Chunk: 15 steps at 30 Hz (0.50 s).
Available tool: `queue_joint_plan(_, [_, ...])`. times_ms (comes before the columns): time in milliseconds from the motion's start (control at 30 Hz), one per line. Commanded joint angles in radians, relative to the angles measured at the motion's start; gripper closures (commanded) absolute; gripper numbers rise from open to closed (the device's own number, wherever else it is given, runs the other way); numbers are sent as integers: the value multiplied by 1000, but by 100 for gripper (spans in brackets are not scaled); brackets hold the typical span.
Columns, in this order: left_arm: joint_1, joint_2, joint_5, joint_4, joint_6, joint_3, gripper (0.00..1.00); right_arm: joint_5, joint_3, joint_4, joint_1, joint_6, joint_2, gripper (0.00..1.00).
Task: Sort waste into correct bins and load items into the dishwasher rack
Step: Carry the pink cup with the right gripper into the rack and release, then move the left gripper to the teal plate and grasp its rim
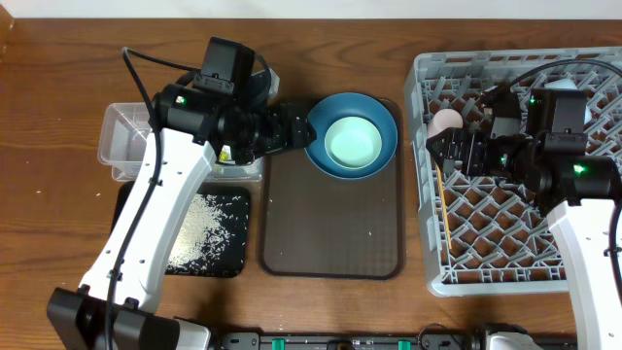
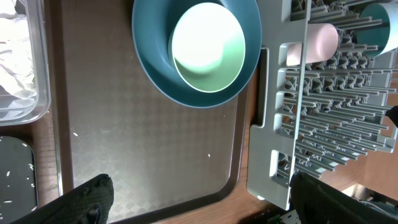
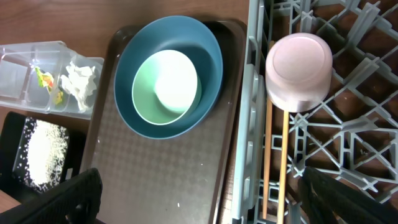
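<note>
Two items are left unloaded: mint-green bowl (image 1: pixel 352 143) nested in blue plate (image 1: pixel 387 117), on brown tray (image 1: pixel 330 228). Pink cup (image 3: pixel 298 71), chopsticks (image 3: pixel 275 168) are seen in rack (image 3: pixel 249 112); wrapper (image 3: pixel 45 81), napkin (image 3: pixel 79 84) in clear tub (image 3: pixel 25 53) (rice (image 3: pixel 45 152) on black tray (image 3: pixel 11 143)). Left gripper (image 2: pixel 199 202), right gripper (image 3: pixel 205 199) are spread wide, empty.

I see a dark brown serving tray (image 1: pixel 330 224) with a raised rim, lying flat on the wooden tabletop (image 1: pixel 58 126), whose reddish-brown grain shows around it.

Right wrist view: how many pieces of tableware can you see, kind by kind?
dark blue plate: 1
mint-green bowl: 1
pink cup: 1
wooden chopsticks: 2
Total: 5
</note>
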Motion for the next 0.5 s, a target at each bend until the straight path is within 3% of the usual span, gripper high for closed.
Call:
queue_joint_plan(0, [-1,-6,-12,-2,3,0,7,-17,18,-4,9,1,-3,1])
queue_joint_plan(133, [-1,-6,-19,94,-1,0,2,-17,18,-21,9,1,-3,1])
queue_joint_plan(200, [-1,-6,-106,177,-9,0,2,-17,18,-61,9,1,-3,1])
queue_joint_plan(400, [-33,0,-126,197,-56,-16,2,-7,18,-145,8,1,-3,1])
queue_joint_plan(433, [-49,5,-144,215,-56,-26,4,-3,18,-146,8,1,-3,1])
queue_joint_plan(467, [-66,11,-167,235,-58,-36,19,2,18,-146,8,1,-3,1])
